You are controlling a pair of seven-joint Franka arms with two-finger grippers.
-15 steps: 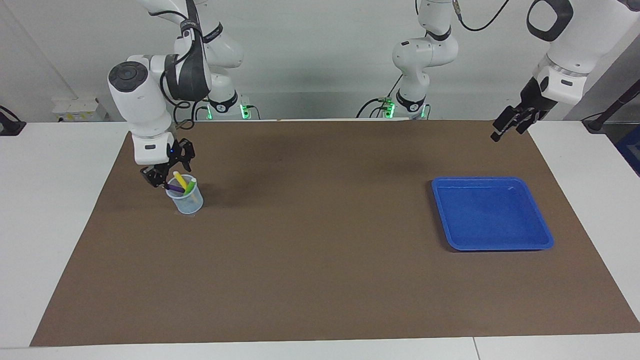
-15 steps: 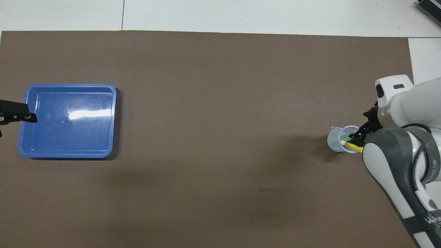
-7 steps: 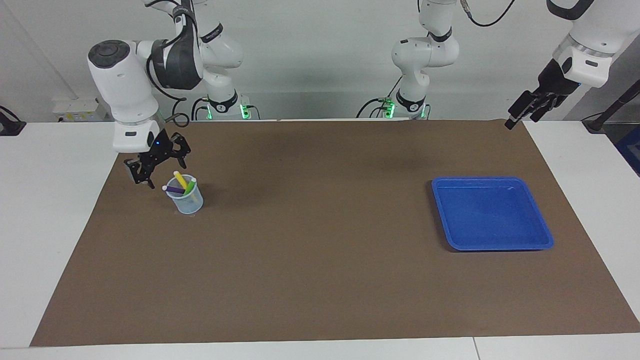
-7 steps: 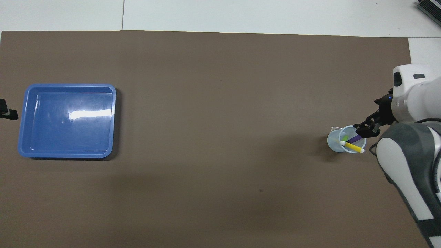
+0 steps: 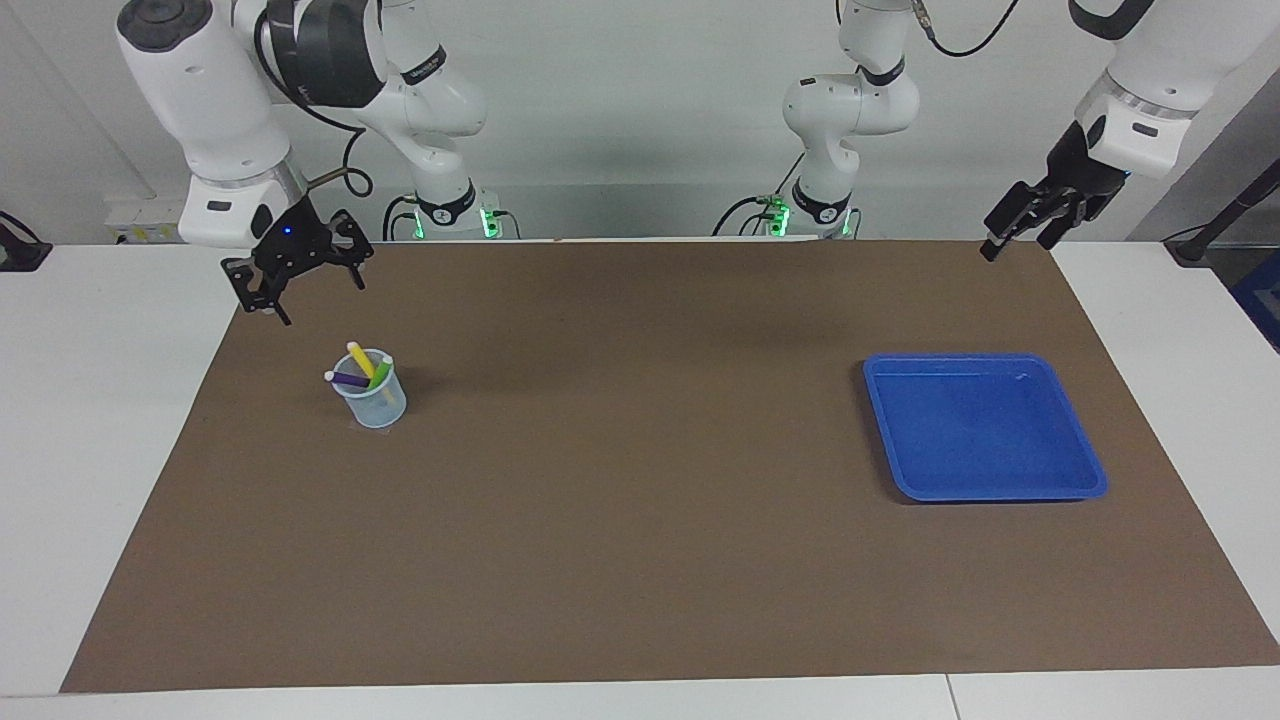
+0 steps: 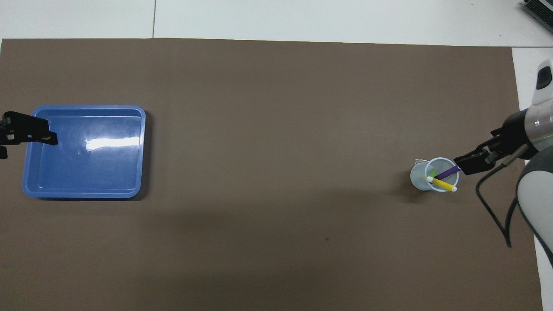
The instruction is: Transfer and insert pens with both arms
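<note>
standing in a clear cup near the right arm's end of the brown mat, the three pens lean against its rim with their upper ends sticking out. the yellow pen tilts up toward the robots, the purple pen lies low across the mouth with its pale cap pointing toward the table's end, and the green pen leans the other way, just beside the yellow one. in the overhead view the same cup shows the yellow pen and the purple pen crossing over its rim, with only a bit of green visible inside.

the right gripper hangs in the air over the mat's corner, above the cup and closer to the robots, well clear of the pens. its fingers are spread apart and hold nothing. in the overhead view its tip overlaps the cup's edge, but the facing view shows it raised off it.

the left gripper hangs over the mat's edge at the left arm's end, close to the robots, apart from the blue tray. its fingers are parted and empty. the tray lies flat on the mat with nothing in it. the white bases of the two arms stand at the table's edge between the grippers.
</note>
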